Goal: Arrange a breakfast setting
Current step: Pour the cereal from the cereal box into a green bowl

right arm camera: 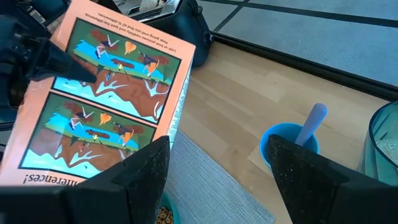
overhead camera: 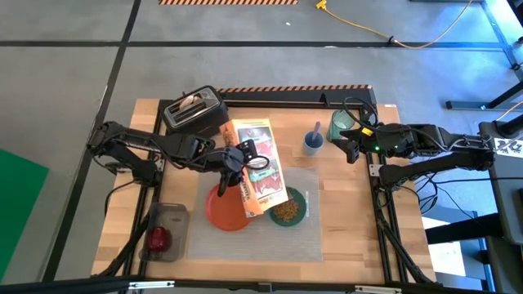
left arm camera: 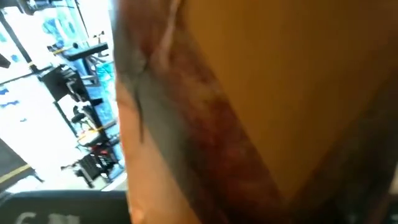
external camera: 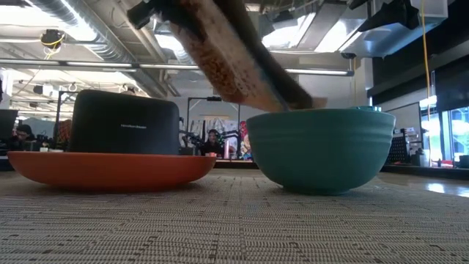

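Note:
My left gripper [overhead camera: 243, 158] is shut on an orange cereal box [overhead camera: 257, 167], tilted with its lower end over the teal bowl [overhead camera: 288, 209], which holds brown cereal. In the low view the box [external camera: 234, 59] slants down into the bowl [external camera: 320, 147]. The orange plate [overhead camera: 226, 209] lies beside the bowl on the pale placemat [overhead camera: 315, 233]. My right gripper [right arm camera: 217, 180] is open and empty, near the small blue cup [right arm camera: 287, 142] and the green tumbler [overhead camera: 341, 124]. The toast sticks up from the black toaster [overhead camera: 194, 110]. The red apple [overhead camera: 158, 238] lies in a clear container. My left gripper holds the cereal box at its left long edge [overhead camera: 235, 167], about halfway along. It comes at a slant from the table's left side, with one finger [overhead camera: 258, 162] over the printed face. The box is lifted clear and tilted, its lower end [external camera: 293, 99] at the bowl's rim.
A pale handle [right arm camera: 311, 121] stands up in the blue cup. The toaster stands at the far left of the table, the clear container at the near left corner. Bare wood [overhead camera: 343, 188] lies between the placemat and the right arm.

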You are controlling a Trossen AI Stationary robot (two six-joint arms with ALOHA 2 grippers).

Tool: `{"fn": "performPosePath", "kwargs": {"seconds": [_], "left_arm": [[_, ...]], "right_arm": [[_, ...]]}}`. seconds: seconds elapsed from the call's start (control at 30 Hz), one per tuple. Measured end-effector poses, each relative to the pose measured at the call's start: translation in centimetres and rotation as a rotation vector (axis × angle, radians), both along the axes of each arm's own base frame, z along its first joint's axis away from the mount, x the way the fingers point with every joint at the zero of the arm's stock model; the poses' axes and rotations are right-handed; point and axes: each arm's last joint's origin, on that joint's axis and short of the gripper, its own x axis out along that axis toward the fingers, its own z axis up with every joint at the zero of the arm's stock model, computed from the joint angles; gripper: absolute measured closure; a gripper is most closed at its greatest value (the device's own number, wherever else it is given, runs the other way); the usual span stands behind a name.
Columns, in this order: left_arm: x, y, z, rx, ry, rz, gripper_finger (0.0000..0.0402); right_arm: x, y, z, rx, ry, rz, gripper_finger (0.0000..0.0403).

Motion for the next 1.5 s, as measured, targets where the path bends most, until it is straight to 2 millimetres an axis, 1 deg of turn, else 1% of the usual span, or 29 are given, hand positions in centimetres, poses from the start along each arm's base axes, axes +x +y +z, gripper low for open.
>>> {"fn": "performPosePath", "kwargs": {"seconds": [0.3, 0.53, 0.77, 0.93, 1.0, 1.13, 1.27, 1.33, 1.4, 1.5], "left_arm": [[-0.5, -0.1, -0.6, -0.287, -0.014, 0.109, 0.0289], [-0.5, 0.8, -0.8, -0.497, -0.033, 0.213, 0.0289], [-0.4, 1.7, -0.9, -0.644, -0.049, 0.280, 0.0289], [-0.5, 2.3, -0.5, -0.738, -0.077, 0.319, 0.0289], [-0.8, 2.6, -0.1, -0.763, -0.095, 0.332, 0.0289], [-1.4, 3.2, 1.3, -0.843, -0.191, 0.346, 0.0289], [-2.2, 4.5, 3.1, -0.947, -0.326, 0.372, 0.0289], [-2.6, 5.5, 3.9, -1.004, -0.394, 0.390, 0.0289], [-2.6, 6.5, 4.2, -1.065, -0.440, 0.417, 0.0289], [-2.3, 8.0, 4.2, -1.160, -0.514, 0.436, 0.0289]], "right_arm": [[0.0, 0.0, 0.0, -0.002, 0.001, 0.001, 0.0144], [0.0, 0.0, 0.0, -0.002, -0.002, 0.000, 0.0144], [0.2, 0.0, 0.3, 0.000, -0.040, 0.001, 0.0144], [0.6, 0.1, 1.0, -0.034, -0.107, 0.037, 0.0144], [0.7, 0.1, 1.3, -0.048, -0.130, 0.055, 0.0144], [1.0, 0.2, 1.8, -0.078, -0.176, 0.086, 0.0144], [1.3, 0.2, 2.9, -0.125, -0.273, 0.125, 0.0144], [1.4, 0.3, 3.9, -0.171, -0.355, 0.140, 0.0144], [0.9, 0.3, 5.3, -0.226, -0.475, 0.162, 0.0144], [-0.8, 0.3, 7.6, -0.318, -0.670, 0.190, 0.0144]]}}
